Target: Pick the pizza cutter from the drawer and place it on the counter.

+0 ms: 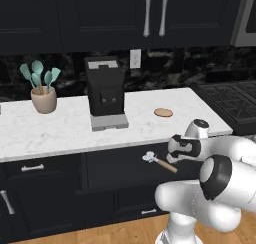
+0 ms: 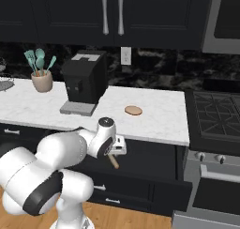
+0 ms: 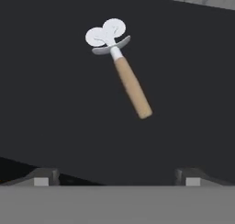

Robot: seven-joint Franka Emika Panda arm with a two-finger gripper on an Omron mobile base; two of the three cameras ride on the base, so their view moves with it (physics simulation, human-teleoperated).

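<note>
Open and empty, hand (image 3: 117, 176) is hovering above tan-handled, silvery-wheeled pizza cutter (image 3: 120, 64) lying in black drawer (image 3: 55, 103); handle is sitting angled, risking an off-centre, slipping grasp.

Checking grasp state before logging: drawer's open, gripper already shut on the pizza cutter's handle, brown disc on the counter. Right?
Not quite. The gripper is open and holds nothing: in the hand view the pizza cutter lies free on the drawer floor, ahead of the spread fingertips. The drawer is open and the brown disc sits on the counter.
</note>
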